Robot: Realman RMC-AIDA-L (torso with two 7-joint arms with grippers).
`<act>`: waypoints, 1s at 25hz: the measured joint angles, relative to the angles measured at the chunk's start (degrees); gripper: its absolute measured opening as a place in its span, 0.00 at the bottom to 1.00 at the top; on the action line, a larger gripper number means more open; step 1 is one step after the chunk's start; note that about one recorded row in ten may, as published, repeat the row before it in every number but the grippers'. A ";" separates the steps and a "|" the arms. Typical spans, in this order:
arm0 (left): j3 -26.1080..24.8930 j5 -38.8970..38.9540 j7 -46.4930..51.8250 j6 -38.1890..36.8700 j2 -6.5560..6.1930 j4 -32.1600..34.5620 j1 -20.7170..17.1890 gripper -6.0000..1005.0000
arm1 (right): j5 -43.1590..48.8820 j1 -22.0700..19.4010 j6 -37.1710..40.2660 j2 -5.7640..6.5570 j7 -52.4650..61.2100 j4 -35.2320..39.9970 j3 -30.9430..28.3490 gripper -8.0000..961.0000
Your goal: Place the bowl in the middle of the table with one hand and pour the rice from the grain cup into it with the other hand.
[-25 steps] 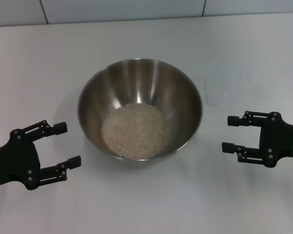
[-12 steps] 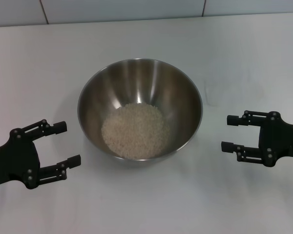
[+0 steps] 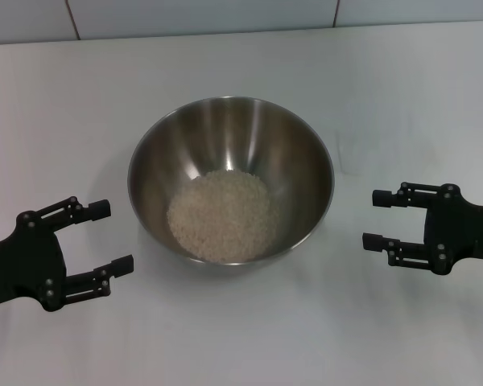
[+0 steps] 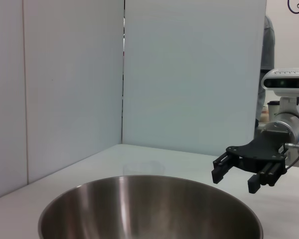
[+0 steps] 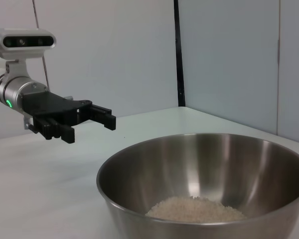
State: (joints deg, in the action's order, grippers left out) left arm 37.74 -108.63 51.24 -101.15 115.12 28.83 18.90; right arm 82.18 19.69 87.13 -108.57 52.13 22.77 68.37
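The steel bowl [image 3: 231, 138] stands in the middle of the white table [image 3: 241, 346], with a pale heap of rice [image 3: 219, 215] at its bottom. The rice also shows in the right wrist view [image 5: 194, 207]. My left gripper [image 3: 117, 236] is open and empty, to the left of the bowl and nearer the front. My right gripper [image 3: 371, 218] is open and empty, just right of the bowl. The clear grain cup [image 4: 143, 168] shows only faintly beyond the bowl's rim [image 4: 149, 181] in the left wrist view; it stands upright on the table. Neither gripper touches anything.
A white wall with dark seams [image 3: 336, 12] runs along the table's far edge. In the wrist views each camera sees the other arm's gripper, the right one [image 4: 234, 181] and the left one [image 5: 89, 129], across the bowl.
My right gripper has crept very slightly toward the bowl. The bowl, rice and left gripper have not moved.
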 joint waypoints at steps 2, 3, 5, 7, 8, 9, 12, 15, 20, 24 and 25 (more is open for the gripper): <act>0.03 0.00 0.00 0.00 -0.01 0.00 0.00 0.81 | 0.00 0.00 -0.01 0.00 0.01 0.00 0.00 0.69; 0.03 0.00 0.00 0.00 -0.01 0.00 0.00 0.81 | 0.00 0.00 -0.02 0.00 0.03 0.00 0.00 0.69; 0.05 0.00 0.00 0.00 -0.01 0.00 -0.01 0.81 | 0.00 0.00 -0.03 0.00 0.07 0.00 0.00 0.69; 0.06 0.00 0.00 0.00 -0.01 0.00 -0.01 0.81 | 0.00 0.00 -0.04 0.00 0.08 0.00 0.00 0.69; 0.06 0.00 0.00 0.00 -0.01 0.00 -0.01 0.81 | 0.00 0.00 -0.04 0.00 0.08 0.00 0.00 0.69; 0.18 0.00 0.00 0.00 -0.01 0.00 -0.01 0.81 | 0.00 0.00 -0.04 0.01 0.08 0.00 0.00 0.69; 0.29 0.00 0.05 -0.03 -0.07 0.00 0.00 0.81 | 0.00 0.00 -0.04 0.02 0.08 0.00 0.00 0.69; 0.32 -0.04 0.58 -0.10 -0.19 0.10 0.04 0.81 | -0.01 0.00 -0.04 0.02 0.08 0.00 0.01 0.69; 0.32 -0.07 0.70 -0.14 -0.42 0.22 0.06 0.81 | -0.01 -0.04 -0.04 0.03 0.11 0.00 0.01 0.69; 0.32 -0.09 1.15 -0.16 -0.53 0.56 0.08 0.81 | -0.01 -0.07 -0.04 0.02 0.17 0.00 0.01 0.69; 0.32 -0.09 1.15 -0.16 -0.53 0.56 0.08 0.81 | -0.01 -0.07 -0.04 0.02 0.17 0.00 0.01 0.69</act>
State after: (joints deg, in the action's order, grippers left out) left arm 38.06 -108.72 52.39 -101.31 114.59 29.39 18.98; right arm 82.17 19.62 87.10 -108.54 52.29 22.77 68.38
